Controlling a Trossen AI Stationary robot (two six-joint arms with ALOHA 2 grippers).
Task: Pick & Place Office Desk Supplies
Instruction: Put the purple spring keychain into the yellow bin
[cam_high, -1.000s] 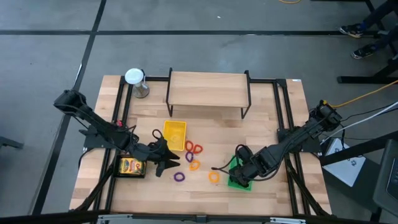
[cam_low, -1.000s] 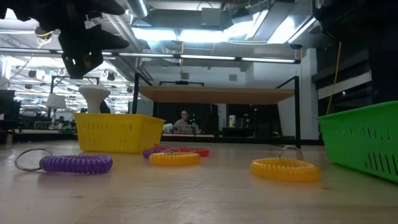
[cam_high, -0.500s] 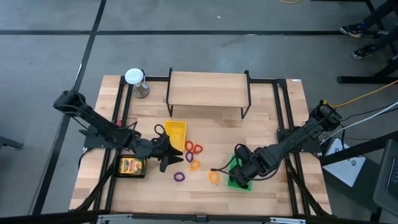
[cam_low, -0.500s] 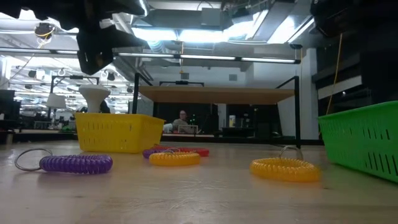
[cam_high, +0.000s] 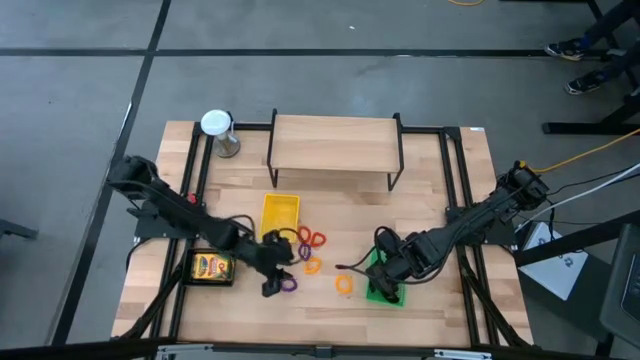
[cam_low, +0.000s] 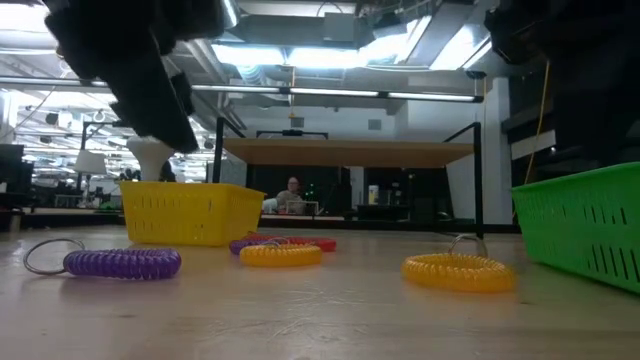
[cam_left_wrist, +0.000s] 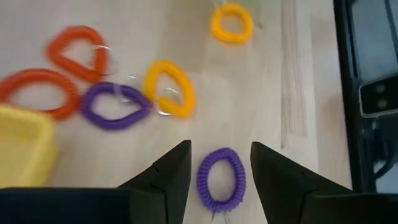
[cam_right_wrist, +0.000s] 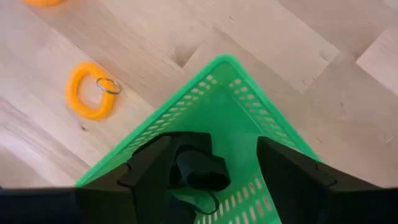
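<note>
Currently we note the left gripper (cam_left_wrist: 219, 177) spread over the purple ring (cam_left_wrist: 221, 180), low centre of its wrist frame. Right gripper (cam_right_wrist: 213, 162) stands spread above a black clip (cam_right_wrist: 200, 172) in the green tray (cam_right_wrist: 249, 106). Risk: fingers closing off-centre could flick the ring away.

Setting: an open-plan robotics lab or industrial workspace, not a home. A wooden desk (cam_high: 420, 190) in a black metal frame stands on a grey concrete floor (cam_high: 300, 60) marked with dark lines, with cables (cam_high: 590, 170) trailing at the right of the high view. The low view looks into a large hall with exposed ceiling ducts and strip lights (cam_low: 330, 50), workstations at far left, and a person (cam_low: 293, 190) seated at centre behind the desk.
</note>
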